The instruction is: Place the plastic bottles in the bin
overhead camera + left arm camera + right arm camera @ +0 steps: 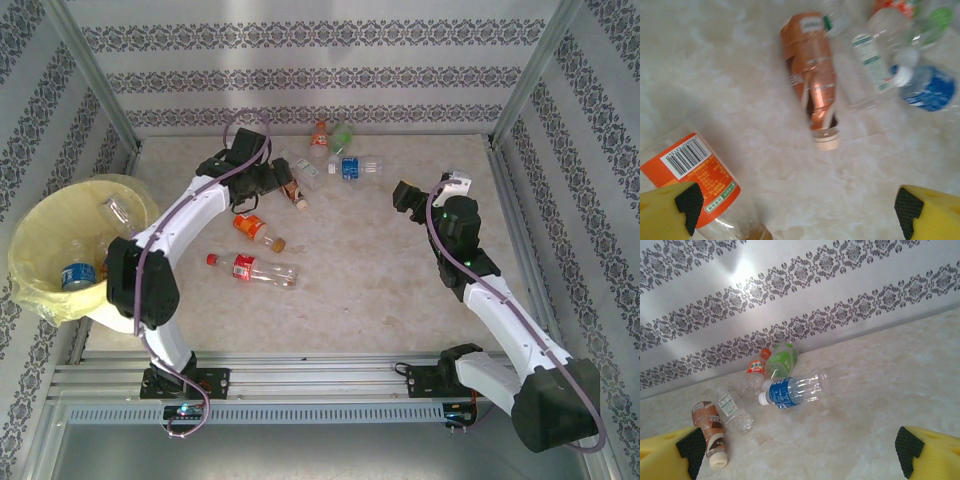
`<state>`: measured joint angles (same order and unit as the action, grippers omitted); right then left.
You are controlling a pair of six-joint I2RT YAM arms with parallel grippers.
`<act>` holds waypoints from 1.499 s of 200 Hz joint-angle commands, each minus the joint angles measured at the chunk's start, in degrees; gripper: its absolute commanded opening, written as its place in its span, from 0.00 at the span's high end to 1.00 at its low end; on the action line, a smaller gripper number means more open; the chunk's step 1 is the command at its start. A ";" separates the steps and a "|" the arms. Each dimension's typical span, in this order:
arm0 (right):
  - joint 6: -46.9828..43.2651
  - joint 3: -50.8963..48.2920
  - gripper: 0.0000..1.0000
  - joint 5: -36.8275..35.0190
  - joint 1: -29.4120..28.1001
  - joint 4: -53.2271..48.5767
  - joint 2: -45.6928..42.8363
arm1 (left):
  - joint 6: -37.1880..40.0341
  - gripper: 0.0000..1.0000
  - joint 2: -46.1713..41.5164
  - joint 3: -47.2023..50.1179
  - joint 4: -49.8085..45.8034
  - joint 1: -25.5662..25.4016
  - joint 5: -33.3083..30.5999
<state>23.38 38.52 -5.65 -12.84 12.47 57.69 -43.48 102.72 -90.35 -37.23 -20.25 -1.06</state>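
Looked down on a pale marbled table (400, 300), two robot arms bolted at its near edge. Found at near left the big round bin lined with a pale yellow plastic bag (35, 235), with a small bottle with a blue label (78, 272) and at least one more clear one lying inside.

Passed next, on the open table just right of the bin, a clear bottle with a red label and red cap (250, 268), then a clear bottle with an orange label (258, 230) just beyond it.

Reached the left gripper (265, 188) further out, poised over the bottles, jaws spread fully wide and gripping nothing. Saw through its wrist camera the yellow, black-padded fingers (687, 202) far apart. Straight ahead between them, a brown-wrapped bottle with a cream cap (812, 75): cap end nearest the claw, long axis running away from it, crosswise to the line between the fingers. Judged this the likely next pick, and the left arm much the nearer.

Placed the right gripper (405, 195) off to the right, likewise fully open and empty, well apart from every bottle.

Ended near the far wall with a small cluster: a clear bottle with a white-and-green label (305, 170), a clear bottle with a blue wrap (355, 167), a green bottle (342, 135) and an orange-capped bottle (319, 135), these last two possibly touching; too blurred to say.
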 commanded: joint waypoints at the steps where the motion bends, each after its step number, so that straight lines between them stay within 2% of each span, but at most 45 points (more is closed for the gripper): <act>1: -2.81 0.63 0.02 -1.78 0.68 -1.83 -1.60 | -5.25 0.00 -0.28 0.32 -4.55 -0.02 -4.97; 25: -2.78 0.35 0.02 -2.42 0.72 -3.15 -1.93 | -9.67 0.00 -2.29 4.49 -4.86 0.41 -10.08; 95: -3.42 -0.63 0.02 -2.45 0.76 -1.87 -4.11 | -19.51 0.00 1.43 10.91 -1.07 3.92 -6.14; 117: -3.43 -0.99 0.02 -3.27 0.75 -2.76 -5.79 | -21.05 0.01 2.58 13.72 4.04 4.82 -3.07; 151: -2.37 -1.41 0.02 -6.97 0.85 -6.56 -8.93 | -21.31 0.08 3.87 15.98 9.11 6.03 -1.94; 230: -3.27 -0.13 0.02 -5.65 1.29 -11.05 -10.81 | -20.12 0.28 10.29 13.88 14.73 6.01 0.60; 273: -5.53 1.72 0.02 1.13 1.24 -12.48 -8.96 | -16.52 0.42 10.97 14.75 19.87 6.06 3.69; 300: -6.90 1.39 0.02 6.82 0.79 -9.41 -7.67 | -14.51 0.50 9.68 15.41 20.99 6.08 3.65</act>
<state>18.92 38.44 -5.41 -12.10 0.64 49.21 -61.23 112.95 -75.02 -19.79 -14.50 1.67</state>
